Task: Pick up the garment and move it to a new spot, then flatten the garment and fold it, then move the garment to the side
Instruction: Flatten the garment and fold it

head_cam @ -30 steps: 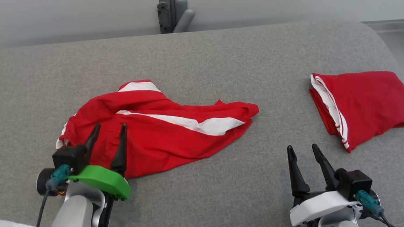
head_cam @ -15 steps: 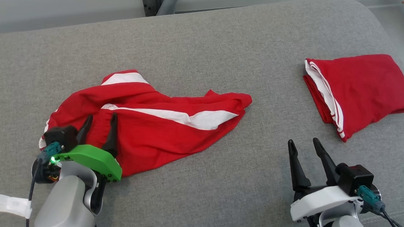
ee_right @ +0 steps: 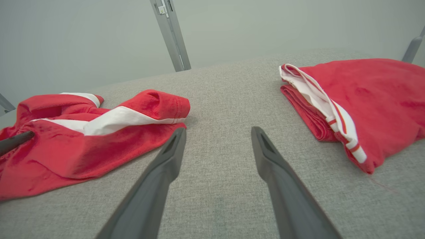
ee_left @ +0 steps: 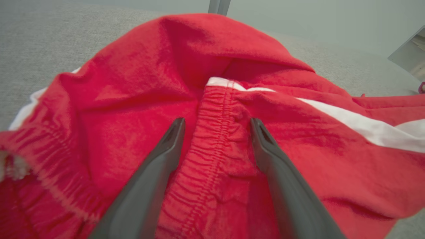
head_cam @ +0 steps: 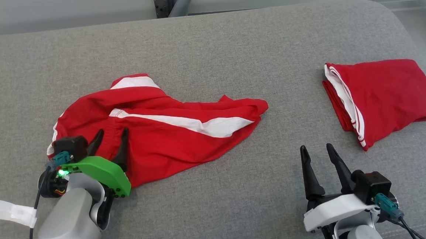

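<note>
Head view: the crumpled red garment (head_cam: 168, 131) lies left of centre on the grey cushion (head_cam: 217, 42), left gripper (head_cam: 113, 131) spread over its near edge, right gripper (head_cam: 315, 146) spread over bare cushion. Left wrist view: the waistband (ee_left: 215, 132) runs between the parted fingers (ee_left: 156, 172), perhaps touching; I'd say pick-up is in hand, closing next. Right wrist view: nothing held.

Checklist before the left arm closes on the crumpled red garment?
1. Left gripper open: ok.
2. Its jaws straddle the elastic waistband of the crumpled red garment with white stripes: ok.
3. Contact with the cloth: cannot tell.
4. Right gripper open, empty, over the bare grey fabric surface: ok.
5. Folded red-and-white garment apart from the crumpled one: ok.
6. Crumpled garment flat: not ok.
</note>
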